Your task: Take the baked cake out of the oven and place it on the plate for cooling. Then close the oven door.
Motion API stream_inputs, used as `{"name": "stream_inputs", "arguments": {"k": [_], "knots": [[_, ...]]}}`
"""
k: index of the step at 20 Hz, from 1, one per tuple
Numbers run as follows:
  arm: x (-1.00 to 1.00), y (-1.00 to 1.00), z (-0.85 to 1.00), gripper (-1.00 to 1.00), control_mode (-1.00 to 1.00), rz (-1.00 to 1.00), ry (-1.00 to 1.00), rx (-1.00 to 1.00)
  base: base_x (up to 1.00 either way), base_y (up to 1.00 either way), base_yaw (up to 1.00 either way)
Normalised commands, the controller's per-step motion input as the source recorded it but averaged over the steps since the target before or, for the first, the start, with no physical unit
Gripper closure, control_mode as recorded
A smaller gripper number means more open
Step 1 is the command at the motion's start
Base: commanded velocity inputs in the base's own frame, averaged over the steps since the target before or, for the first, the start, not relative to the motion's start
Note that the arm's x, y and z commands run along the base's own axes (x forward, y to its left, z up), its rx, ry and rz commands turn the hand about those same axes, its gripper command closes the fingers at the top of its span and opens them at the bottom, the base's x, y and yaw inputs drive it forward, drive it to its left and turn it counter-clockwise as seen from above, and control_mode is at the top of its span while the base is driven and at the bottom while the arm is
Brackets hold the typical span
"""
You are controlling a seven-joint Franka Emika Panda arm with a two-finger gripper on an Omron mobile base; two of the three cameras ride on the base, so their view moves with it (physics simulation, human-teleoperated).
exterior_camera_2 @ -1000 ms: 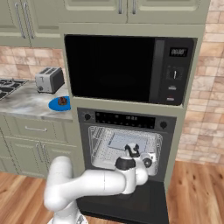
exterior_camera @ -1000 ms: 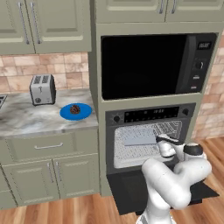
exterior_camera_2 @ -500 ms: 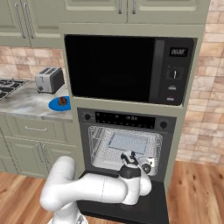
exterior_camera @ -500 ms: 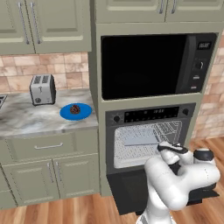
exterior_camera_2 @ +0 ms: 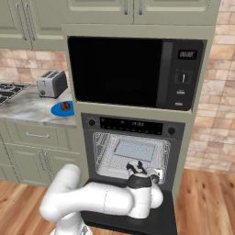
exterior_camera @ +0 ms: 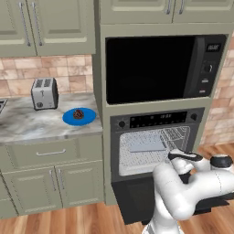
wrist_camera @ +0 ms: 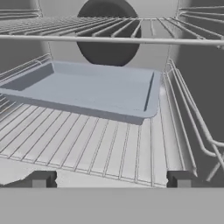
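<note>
Marbled counter (exterior_camera: 27, 125) bears flat round plate (exterior_camera: 68, 119), lumpy cake (exterior_camera: 79, 114).

Marble counter (exterior_camera: 27, 125) with toaster (exterior_camera: 44, 93), plate (exterior_camera: 79, 117)

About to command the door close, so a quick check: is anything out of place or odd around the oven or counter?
Nothing is spilled or askew. The baked cake sits on the plate. The oven door hangs open, with the gripper open near the oven's mouth, back from the tray.
</note>
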Motion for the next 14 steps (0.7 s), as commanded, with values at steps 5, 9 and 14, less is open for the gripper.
{"name": "stream_inputs", "arguments": {"k": [5, 9, 14], "knots": [[-0.69, -0.04, 0.64, -1.0, -1.0, 0.0, 0.16, 0.07, 0.0, 0.0, 0.0], [-0.79, -0.06, 0.44, -1.0, -1.0, 0.0, 0.07, 0.03, 0.0, 0.0, 0.0], [-0.91, -0.18, 0.46, -1.0, -1.0, 0.0, 0.0, 0.03, 0.0, 0.0, 0.0]]}}
